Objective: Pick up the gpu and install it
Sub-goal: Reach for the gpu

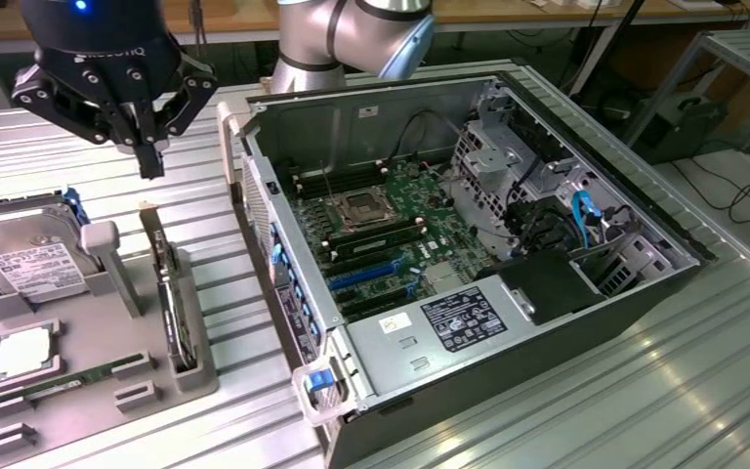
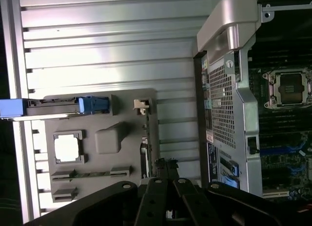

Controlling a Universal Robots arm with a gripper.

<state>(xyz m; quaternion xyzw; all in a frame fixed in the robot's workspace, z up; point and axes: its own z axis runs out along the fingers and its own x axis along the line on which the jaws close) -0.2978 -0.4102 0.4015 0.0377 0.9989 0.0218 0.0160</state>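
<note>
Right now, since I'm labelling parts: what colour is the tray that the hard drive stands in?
The tray is plain grey, clearest in the exterior view.

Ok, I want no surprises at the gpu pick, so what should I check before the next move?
1. Gripper empty: ok, it holds nothing and hangs above the grey holder.
2. Jaws ready to take a card: not ok, shut.
3. gpu standing on edge in the grey holder: ok.
4. Gripper lined up over the gpu: cannot tell exactly.
5. Computer case open, motherboard exposed: ok.
6. Blue slots free of cards: ok.
</note>
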